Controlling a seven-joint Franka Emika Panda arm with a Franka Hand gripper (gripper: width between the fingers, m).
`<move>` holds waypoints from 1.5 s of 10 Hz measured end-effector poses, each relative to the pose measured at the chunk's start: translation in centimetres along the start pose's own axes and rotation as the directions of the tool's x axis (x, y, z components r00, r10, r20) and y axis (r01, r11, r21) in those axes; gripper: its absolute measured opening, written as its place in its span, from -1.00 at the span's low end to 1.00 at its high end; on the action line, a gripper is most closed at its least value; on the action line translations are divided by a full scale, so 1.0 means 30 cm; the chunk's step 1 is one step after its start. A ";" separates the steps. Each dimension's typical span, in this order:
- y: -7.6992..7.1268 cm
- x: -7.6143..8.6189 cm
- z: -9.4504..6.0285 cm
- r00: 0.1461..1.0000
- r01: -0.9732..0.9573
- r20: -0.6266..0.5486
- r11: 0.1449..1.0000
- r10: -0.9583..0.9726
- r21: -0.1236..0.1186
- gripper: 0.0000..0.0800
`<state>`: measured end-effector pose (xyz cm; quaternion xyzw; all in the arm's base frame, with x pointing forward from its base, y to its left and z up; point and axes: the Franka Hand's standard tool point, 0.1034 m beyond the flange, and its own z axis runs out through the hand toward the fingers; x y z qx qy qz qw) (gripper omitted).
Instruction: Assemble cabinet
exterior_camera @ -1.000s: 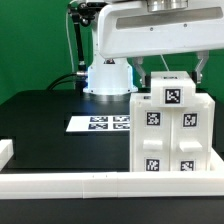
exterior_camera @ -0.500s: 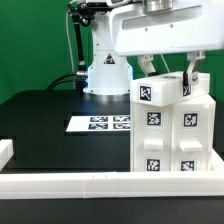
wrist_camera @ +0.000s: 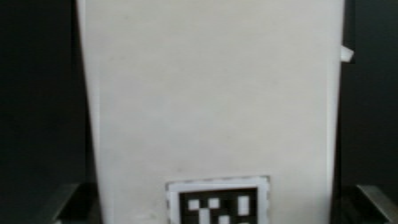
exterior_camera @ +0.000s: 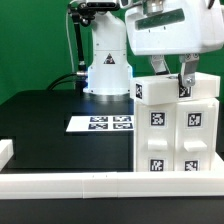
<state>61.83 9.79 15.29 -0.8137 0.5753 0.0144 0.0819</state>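
Cabinet (exterior_camera: 175,125) stood on the black table (exterior_camera: 50,125) at the exterior view's right, against the white rail (exterior_camera: 60,182), beside the marker board (exterior_camera: 100,123). Gripper (exterior_camera: 170,78) sat over its top w/ fingers (exterior_camera: 187,72) apart; couldn't tell if touching.

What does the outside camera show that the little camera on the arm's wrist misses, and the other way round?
Only the exterior view shows the robot's white base, the marker board, the black table, the low white rail and the cabinet's grid of tagged drawer blocks. Only the wrist view shows the cabinet's top panel close up, filling the picture. Both show the cabinet, one of its tags, and the claw straddling it.
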 end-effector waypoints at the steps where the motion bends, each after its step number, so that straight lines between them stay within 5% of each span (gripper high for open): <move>1: 0.000 0.000 0.000 0.992 -0.123 0.011 0.992 0.123 0.003 0.39; 4: -0.010 0.007 -0.003 0.912 -0.410 0.042 0.912 0.409 0.016 0.39; 8: -0.010 0.004 -0.001 0.905 -0.425 0.042 0.905 0.424 0.016 0.39; 9: -0.007 -0.004 0.000 0.908 -0.417 0.042 0.909 0.416 0.014 0.56; 12: -0.044 0.001 -0.135 0.921 -0.388 0.066 0.921 0.385 0.044 0.62; 13: -0.060 0.009 -0.158 0.921 -0.388 0.067 0.919 0.384 0.064 0.62; 15: -0.052 0.005 -0.139 0.922 -0.384 0.064 0.921 0.381 0.056 0.62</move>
